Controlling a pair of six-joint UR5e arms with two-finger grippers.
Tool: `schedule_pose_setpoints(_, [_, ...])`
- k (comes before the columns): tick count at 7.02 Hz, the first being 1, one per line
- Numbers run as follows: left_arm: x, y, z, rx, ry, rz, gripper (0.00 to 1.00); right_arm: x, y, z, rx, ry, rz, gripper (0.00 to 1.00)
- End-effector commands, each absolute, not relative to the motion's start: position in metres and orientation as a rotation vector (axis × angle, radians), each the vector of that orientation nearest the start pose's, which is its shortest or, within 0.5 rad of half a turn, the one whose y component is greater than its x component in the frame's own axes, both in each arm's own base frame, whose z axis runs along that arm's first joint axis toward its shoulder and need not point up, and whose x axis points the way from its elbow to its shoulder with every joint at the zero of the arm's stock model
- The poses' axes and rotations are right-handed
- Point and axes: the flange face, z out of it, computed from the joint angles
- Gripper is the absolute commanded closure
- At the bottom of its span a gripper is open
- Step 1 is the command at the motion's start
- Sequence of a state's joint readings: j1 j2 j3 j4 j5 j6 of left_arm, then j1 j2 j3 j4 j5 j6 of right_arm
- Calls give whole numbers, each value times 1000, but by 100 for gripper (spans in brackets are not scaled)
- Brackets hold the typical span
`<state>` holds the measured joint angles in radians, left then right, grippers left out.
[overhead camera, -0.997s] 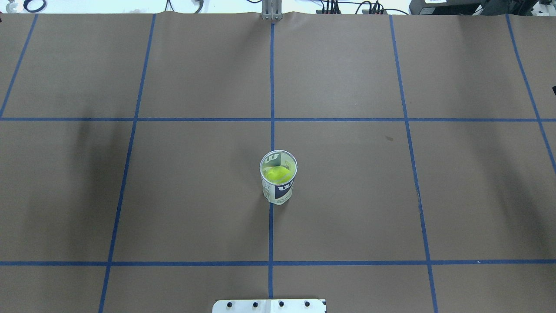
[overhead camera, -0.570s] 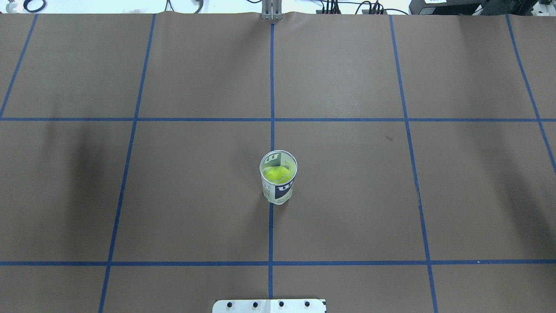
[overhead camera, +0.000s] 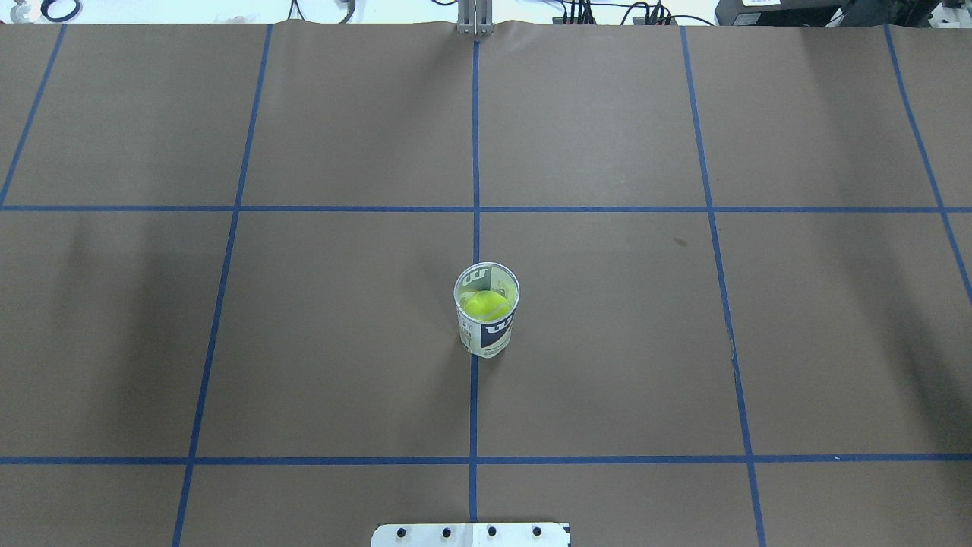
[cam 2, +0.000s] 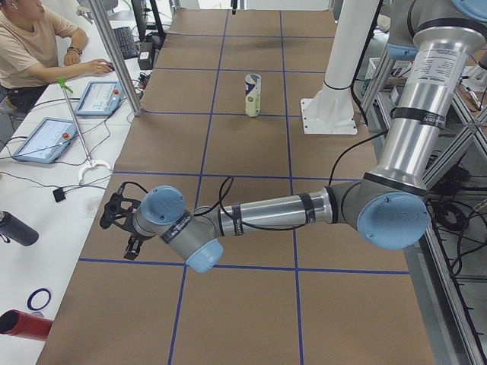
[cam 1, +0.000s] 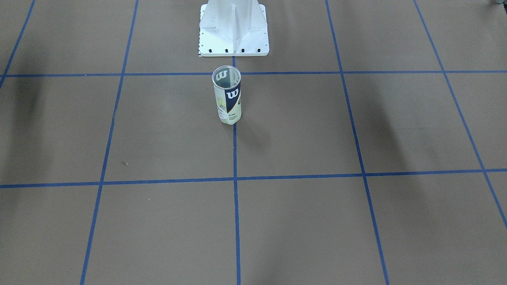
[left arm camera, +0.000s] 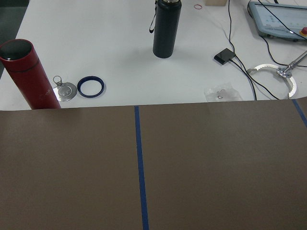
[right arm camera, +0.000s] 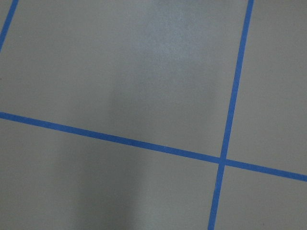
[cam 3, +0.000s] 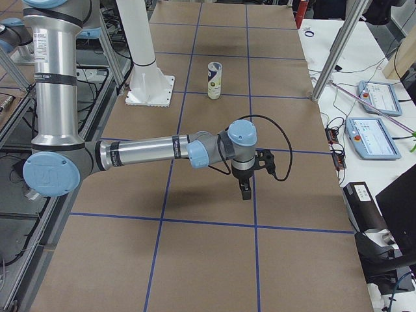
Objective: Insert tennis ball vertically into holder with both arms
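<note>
The holder [overhead camera: 487, 328], a clear can with a white and navy W label, stands upright on the middle blue tape line. It also shows in the front view as the holder [cam 1: 227, 97] just before the white base. The yellow-green tennis ball [overhead camera: 487, 305] lies inside it, seen through the open top. My left gripper [cam 2: 114, 217] hangs at the table's left end, far from the holder [cam 2: 253, 95]. My right gripper [cam 3: 246, 188] points down near the right end, well away from the holder [cam 3: 214, 79]. Both grippers are open.
The white metal base [cam 1: 233, 29] stands behind the can. Beyond the left end, a side table holds a red bottle [left arm camera: 29, 74], a black bottle [left arm camera: 166, 28], cables and tablets, with a seated person [cam 2: 30, 46]. A metal post [cam 2: 114, 53] stands there.
The arm shadow on the table's left side has slid further left and faded. The holder and the ball have not moved.
</note>
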<state>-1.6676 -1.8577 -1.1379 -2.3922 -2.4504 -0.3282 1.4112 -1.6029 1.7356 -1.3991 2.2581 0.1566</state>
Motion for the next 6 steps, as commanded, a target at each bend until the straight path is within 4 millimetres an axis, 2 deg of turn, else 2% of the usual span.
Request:
schedule_pose_setpoints(1, [-127, -623, 611, 363, 922, -140, 0, -9, -496, 588, 165, -719, -103, 1])
schedule_pose_setpoints(2, [-123, -624, 603, 355, 926, -137, 0, -9, -497, 587, 168, -719, -104, 1])
schedule_pose_setpoints(4, [-111, -625, 605, 332, 922, -127, 0, -9, -496, 588, 163, -718, -103, 1])
schedule_pose_setpoints(6, [-84, -629, 599, 325, 914, -84, 0, -9, -494, 595, 152, -717, -98, 1])
